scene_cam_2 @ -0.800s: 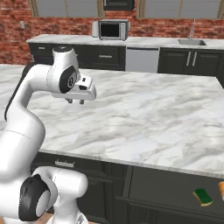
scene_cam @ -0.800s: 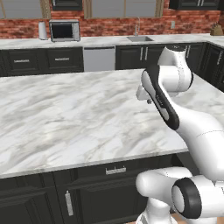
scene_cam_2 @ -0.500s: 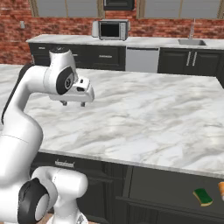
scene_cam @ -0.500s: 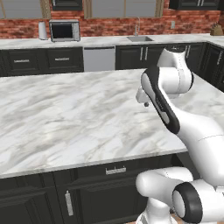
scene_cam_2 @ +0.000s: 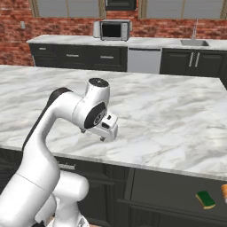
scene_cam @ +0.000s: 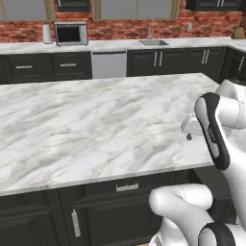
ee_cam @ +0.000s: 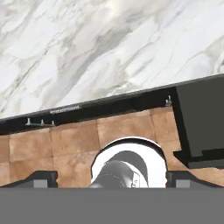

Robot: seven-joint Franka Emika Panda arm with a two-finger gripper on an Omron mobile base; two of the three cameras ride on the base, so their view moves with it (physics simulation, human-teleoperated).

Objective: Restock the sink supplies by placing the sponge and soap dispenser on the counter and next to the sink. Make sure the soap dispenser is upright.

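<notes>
The sponge (scene_cam_2: 205, 199), green side up, lies low beneath the island's front edge at the right, among the dark cabinets. Beside it, at the frame's edge, an orange piece of the soap dispenser (scene_cam_2: 224, 193) shows. My gripper (scene_cam_2: 104, 130) hangs over the island's near edge, well to the left of both and above them, and it shows again as the gripper (scene_cam: 189, 129) from the other side. In the hand view its fingertips (ee_cam: 42, 179) stand far apart with nothing between them, so it is open. The sink (scene_cam: 153, 43) with its faucet (scene_cam: 150, 29) sits in the far counter (scene_cam: 120, 45).
The broad marble island (scene_cam: 96, 120) lies between me and the far counter. A microwave (scene_cam: 71, 33) and a paper towel roll (scene_cam: 46, 33) stand on that counter, a dishwasher (scene_cam: 109, 65) below. The hand view shows brown floor tiles (ee_cam: 70, 140) and a dark cabinet panel (ee_cam: 199, 118).
The arm has swung down and back toward the island's near edge, bringing the gripper lower. The base views, sponge and soap dispenser have not shifted.
</notes>
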